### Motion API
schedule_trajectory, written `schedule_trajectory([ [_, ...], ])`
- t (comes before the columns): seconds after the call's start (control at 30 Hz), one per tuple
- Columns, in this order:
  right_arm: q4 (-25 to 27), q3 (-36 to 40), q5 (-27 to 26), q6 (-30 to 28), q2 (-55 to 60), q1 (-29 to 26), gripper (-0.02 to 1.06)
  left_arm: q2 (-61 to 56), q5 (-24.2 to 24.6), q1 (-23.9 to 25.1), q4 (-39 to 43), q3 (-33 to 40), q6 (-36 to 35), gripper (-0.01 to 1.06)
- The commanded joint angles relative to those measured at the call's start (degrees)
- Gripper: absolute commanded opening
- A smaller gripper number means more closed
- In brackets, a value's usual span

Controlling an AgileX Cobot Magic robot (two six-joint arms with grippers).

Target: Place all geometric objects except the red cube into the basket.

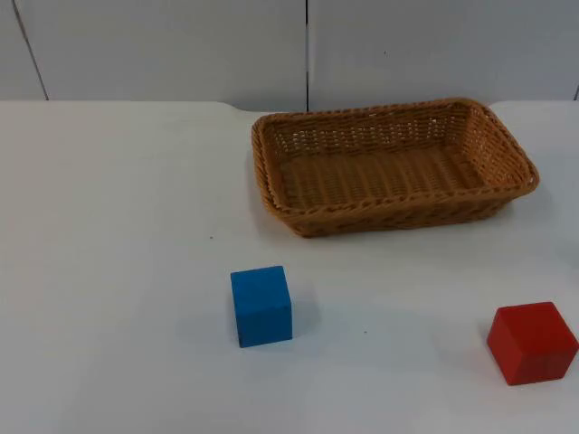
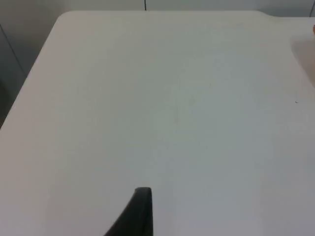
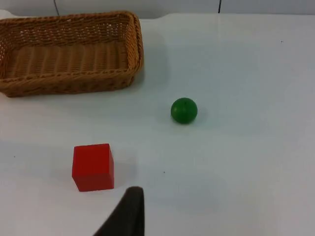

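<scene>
The basket (image 1: pixel 394 165) is sitting empty on the white table (image 1: pixel 109 226), so nothing is going in yet. The blue cube (image 1: pixel 261 306) is resting on the table in front of the basket, off its left end and well apart from it. The green ball (image 3: pixel 184 110) is lying loose beyond the basket's right end, also well apart. These two are looking like the pieces to collect. The red cube (image 1: pixel 532 343) is sitting in front of the basket's right corner and is meant to stay out. The left gripper (image 2: pixel 140 211) is hovering over bare table, waiting; the right gripper (image 3: pixel 129 211) is hanging just beside the red cube. Jaws on both: I cannot tell whether open or closed. Nothing is blocking the way to the basket.
</scene>
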Motion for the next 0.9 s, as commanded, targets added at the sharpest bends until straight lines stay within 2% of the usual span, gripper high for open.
schedule_trajectory([
  [0.0,0.1,-0.7,-0.6,-0.1,-0.2,-0.5,1.05,-0.2,-0.2,0.0,-1.4,0.3,0.0,1.05],
  [0.2,0.0,-6.1,-1.9,-0.1,6.9,-0.5,1.05,2.0,0.3,0.0,-4.8,-1.5,0.0,1.05],
  [0.33,-1.5,-10.2,-6.5,-0.1,16.4,-0.5,1.05,7.8,-1.0,0.0,-5.3,-3.8,-0.7,1.05],
  [0.53,-1.5,-12.8,-10.5,-0.1,25.6,-0.5,1.05,16.3,-1.8,0.0,-6.8,-6.7,-0.8,1.05],
  [0.63,-1.5,-13.7,-13.8,-0.1,31.7,-0.5,1.05,23.3,-2.9,0.0,-6.6,-9.8,-0.4,1.05],
  [0.87,-1.5,-14.7,-16.3,-0.1,41.9,-0.5,1.05,35.3,-8.5,0.0,-7.0,-13.5,2.0,1.05],
])
